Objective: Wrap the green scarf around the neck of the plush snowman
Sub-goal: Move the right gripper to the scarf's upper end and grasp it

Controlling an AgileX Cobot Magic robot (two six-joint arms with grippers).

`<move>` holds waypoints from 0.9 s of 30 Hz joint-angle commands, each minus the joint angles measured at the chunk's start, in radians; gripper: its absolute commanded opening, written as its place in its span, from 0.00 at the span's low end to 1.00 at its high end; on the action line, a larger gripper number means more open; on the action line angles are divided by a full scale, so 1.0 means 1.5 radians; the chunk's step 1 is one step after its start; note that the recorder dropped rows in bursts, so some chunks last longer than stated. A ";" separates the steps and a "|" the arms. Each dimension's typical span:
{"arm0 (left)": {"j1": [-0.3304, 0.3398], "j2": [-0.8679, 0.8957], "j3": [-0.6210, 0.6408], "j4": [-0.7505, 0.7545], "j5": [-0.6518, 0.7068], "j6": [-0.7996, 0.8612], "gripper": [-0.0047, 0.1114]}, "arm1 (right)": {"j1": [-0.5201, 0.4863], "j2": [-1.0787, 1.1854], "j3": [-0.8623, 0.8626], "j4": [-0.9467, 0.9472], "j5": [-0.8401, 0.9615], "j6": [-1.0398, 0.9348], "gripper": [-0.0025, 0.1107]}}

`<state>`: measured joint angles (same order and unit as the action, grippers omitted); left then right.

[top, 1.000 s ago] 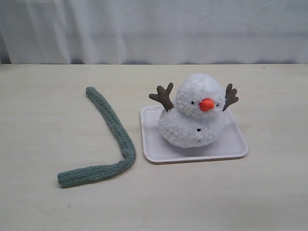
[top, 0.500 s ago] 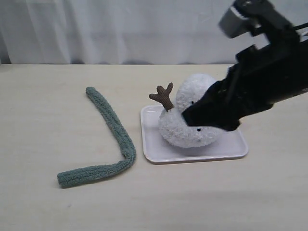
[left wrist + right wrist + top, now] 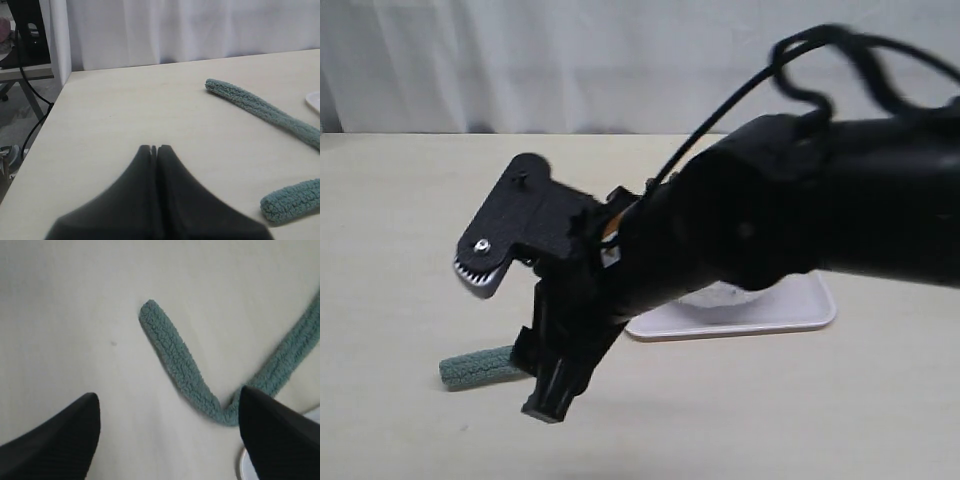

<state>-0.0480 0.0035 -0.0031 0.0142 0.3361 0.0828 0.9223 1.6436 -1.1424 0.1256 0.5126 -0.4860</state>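
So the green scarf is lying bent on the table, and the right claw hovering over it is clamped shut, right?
Not quite: the right gripper is open, not shut. The right wrist view shows its jaws standing far apart above the green scarf, which does lie bent on the table, untouched.

Scarf (image 3: 475,367) flat on table (image 3: 400,200), left of tray (image 3: 800,305).

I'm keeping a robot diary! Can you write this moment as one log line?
right gripper: open over green scarf | left gripper: shut, empty | green scarf: flat on table, unheld | wrapping: not started
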 commanded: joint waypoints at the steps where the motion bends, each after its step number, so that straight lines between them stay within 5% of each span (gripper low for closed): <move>1: 0.002 -0.002 0.002 -0.001 -0.009 -0.003 0.04 | 0.008 0.102 -0.049 -0.046 -0.042 0.000 0.65; 27: 0.002 -0.002 0.002 -0.001 -0.009 -0.003 0.04 | 0.008 0.350 -0.145 -0.080 -0.178 -0.092 0.65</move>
<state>-0.0480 0.0035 -0.0031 0.0142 0.3361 0.0828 0.9319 2.1584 -1.3559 0.0134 0.2722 -0.6155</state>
